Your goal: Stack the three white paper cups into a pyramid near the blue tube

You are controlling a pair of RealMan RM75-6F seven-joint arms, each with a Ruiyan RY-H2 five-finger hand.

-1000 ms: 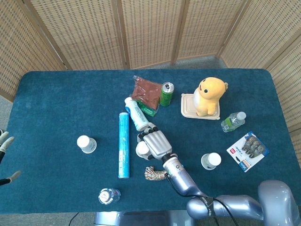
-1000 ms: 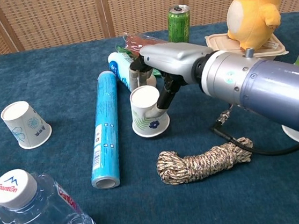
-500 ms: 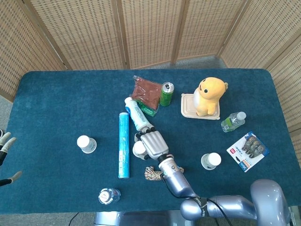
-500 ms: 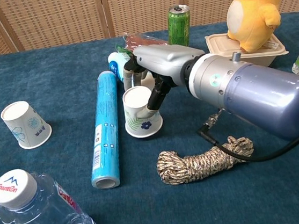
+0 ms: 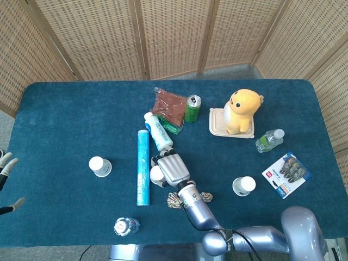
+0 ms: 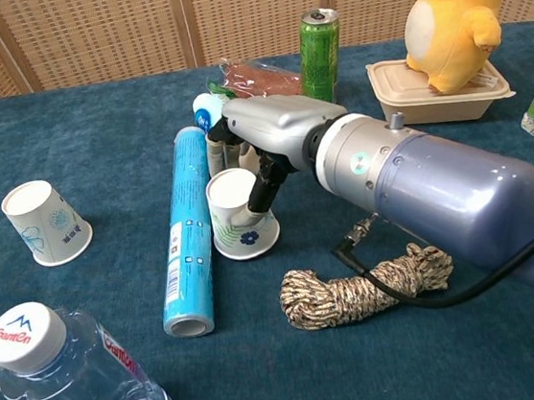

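Paper cup (image 6: 241, 224) stands upside down on the surface, just beside the blue tube (image 6: 183, 229), and the right hand (image 6: 258, 138) holds it with fingers closed around its side. If the hand presses harder the thin wall could fold, or the cup could push the tube and make it roll; the left hand (image 5: 5, 168), open at the edge, holds nothing.

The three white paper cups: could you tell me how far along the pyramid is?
Nothing is stacked yet. The right hand holds one cup, upside down on the cloth close beside the blue tube. Still to bring over: the left cup and the right cup, both standing alone. The left hand holds nothing at the table edge.
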